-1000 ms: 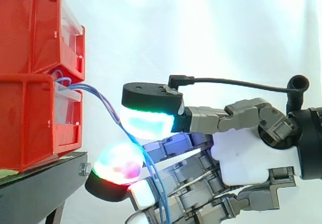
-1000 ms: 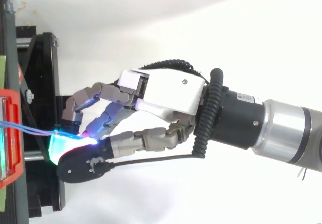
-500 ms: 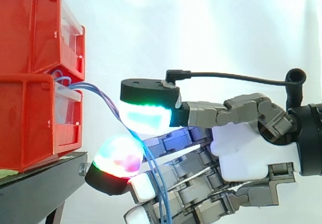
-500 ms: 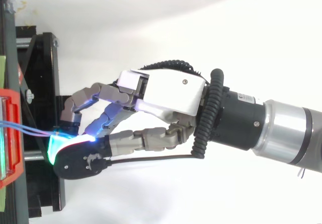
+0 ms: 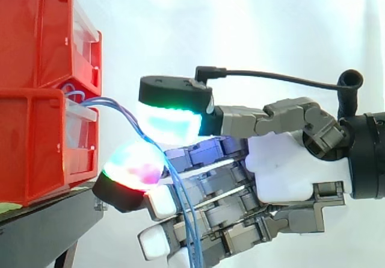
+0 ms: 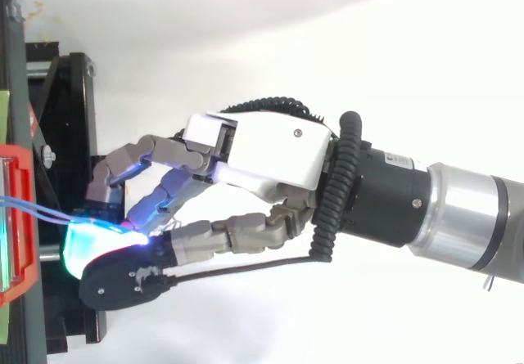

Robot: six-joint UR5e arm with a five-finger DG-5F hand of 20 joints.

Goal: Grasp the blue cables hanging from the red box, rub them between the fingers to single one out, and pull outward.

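Observation:
Thin blue cables (image 5: 120,108) come out of the gap between the two stacked red bins (image 5: 36,147) and droop down to the right. My hand (image 5: 289,165) reaches in from the right, close to the bins' front. Its upper pad (image 5: 168,123) glows green and white, and a lower pad (image 5: 135,168) glows red and green. The cables pass between these two pads and look pinched there. Below the pinch they hang down in front of the other curled fingers (image 5: 198,220). From above, the cables (image 6: 41,211) run from the bin's edge to the glowing pads of the hand (image 6: 270,147).
The bins stand on a black stand (image 5: 48,220), whose frame (image 6: 70,110) lies just under the fingertips in the top view. A white curtain hangs behind everything. Open room lies to the right, along the arm.
The hand has risen a little. The lower glowing pad has come up nearer the upper one, with the cables between them.

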